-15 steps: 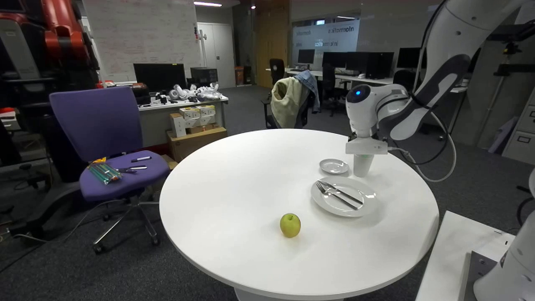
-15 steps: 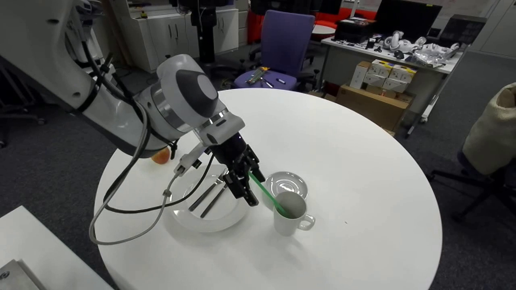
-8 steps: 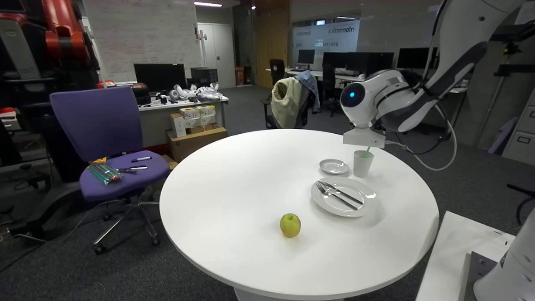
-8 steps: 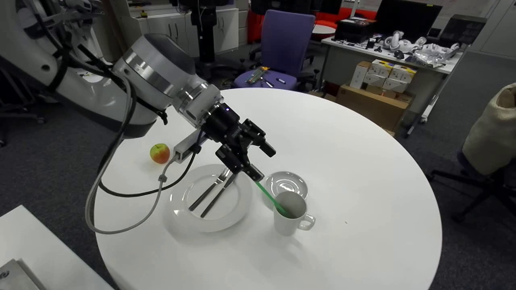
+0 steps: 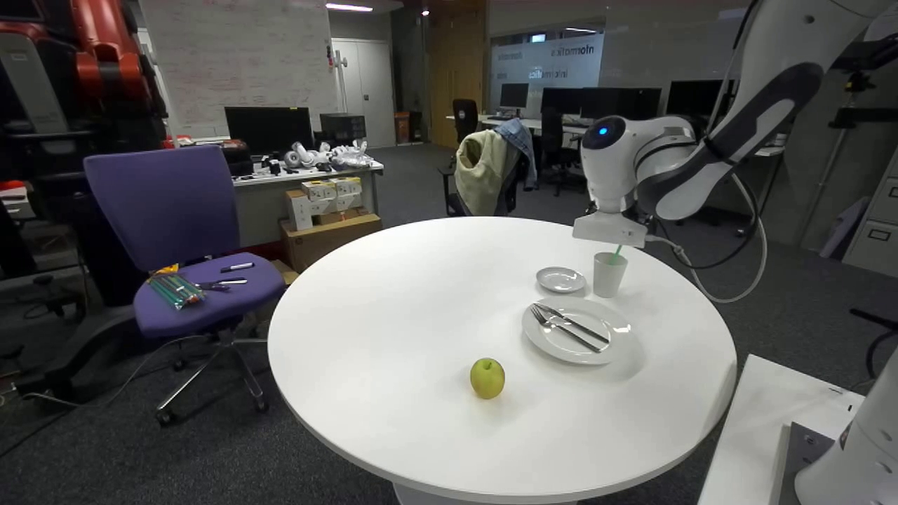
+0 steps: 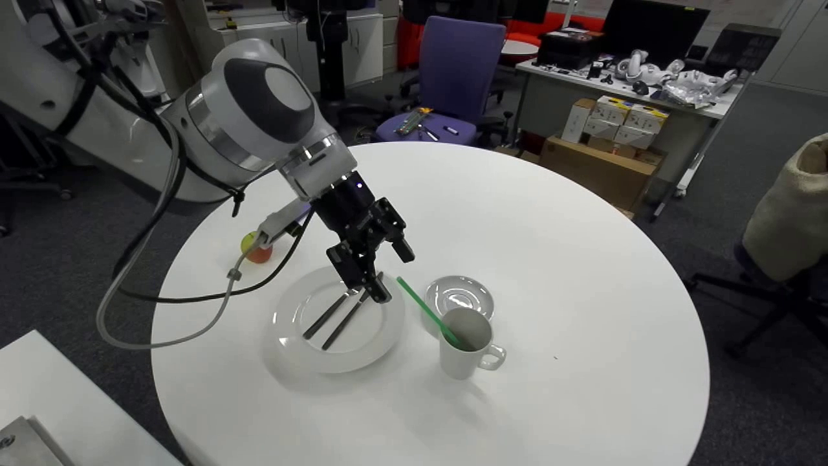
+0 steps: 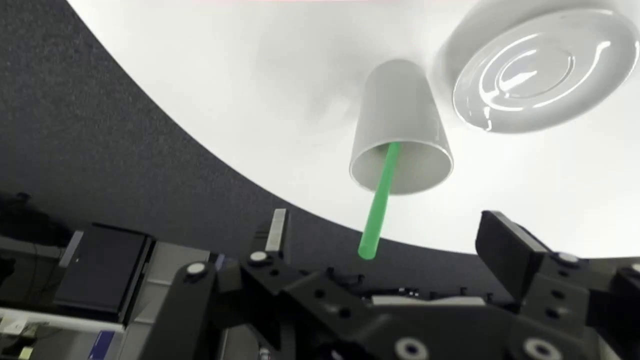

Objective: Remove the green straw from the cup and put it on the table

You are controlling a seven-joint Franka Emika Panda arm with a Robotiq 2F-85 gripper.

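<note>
The green straw (image 7: 378, 212) leans out of the white cup (image 7: 401, 107), its lower end inside and its free top reaching past the rim. In an exterior view the straw (image 6: 420, 301) tilts over the rim of the cup (image 6: 457, 366), which stands upright on the round white table (image 6: 582, 272). My gripper (image 6: 393, 273) is open just above the straw's top, with a gap between them. Seen from the wrist, the straw's tip lies in the space between the spread fingers (image 7: 505, 245), nearer the left one, and neither touches it. In another exterior view a white bracket hides the fingers.
Beside the cup is a small saucer (image 6: 459, 299). A large plate (image 6: 291, 346) bearing a knife and fork lies close by, on the robot's side. An apple (image 5: 487, 378) rests farther off on the table. A purple chair (image 5: 165, 210) stands beyond the table.
My gripper has risen and drawn back from around the straw's top, also changing its tilt. The straw's top now shows uncovered. Cup and straw have stayed put.
</note>
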